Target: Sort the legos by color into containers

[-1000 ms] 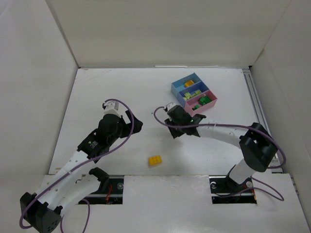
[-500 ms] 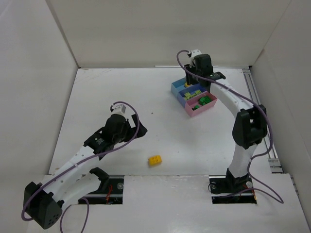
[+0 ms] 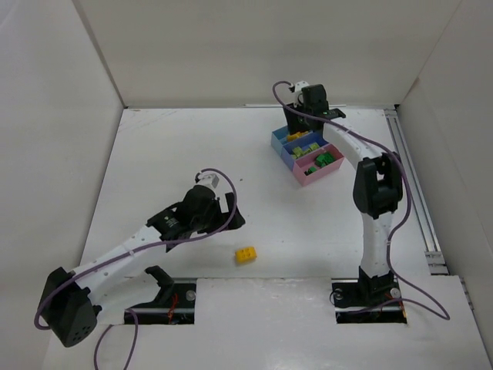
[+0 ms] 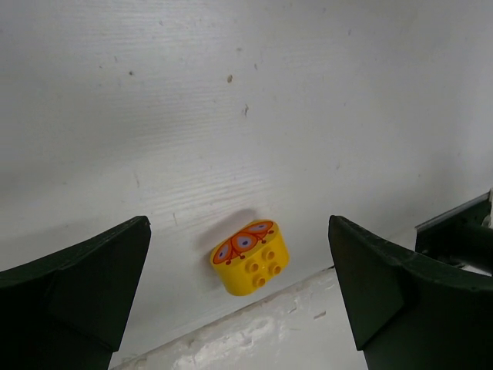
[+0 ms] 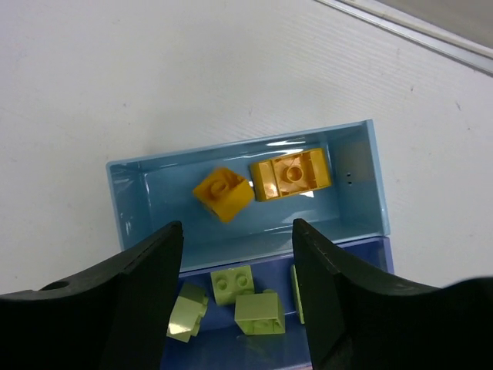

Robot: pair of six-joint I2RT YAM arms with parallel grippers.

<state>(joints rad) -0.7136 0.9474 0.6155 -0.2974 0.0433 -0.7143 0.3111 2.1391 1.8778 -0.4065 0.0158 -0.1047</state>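
So the right gripper [image 5: 236, 227] sits over the light blue tray [image 5: 146, 189], upper right of the top view, jaws apart with nothing between them. Two orange-yellow legos [image 5: 222, 193] lie in that tray, lime legos [image 5: 258, 312] in the darker blue tray [image 5: 223, 347] next door, and green legos [image 3: 323, 159] in the pink tray [image 3: 308, 176]. The left gripper [image 4: 239, 225] is spread wide over a lone yellow lego [image 4: 250, 258] on the worktop [image 3: 169, 154], lower middle.

a white table [image 3: 177, 154] is enclosed on three sides by plain white walls [image 3: 254, 46] — evenly lit — and edged at the right by a metal rail [image 3: 408, 177].
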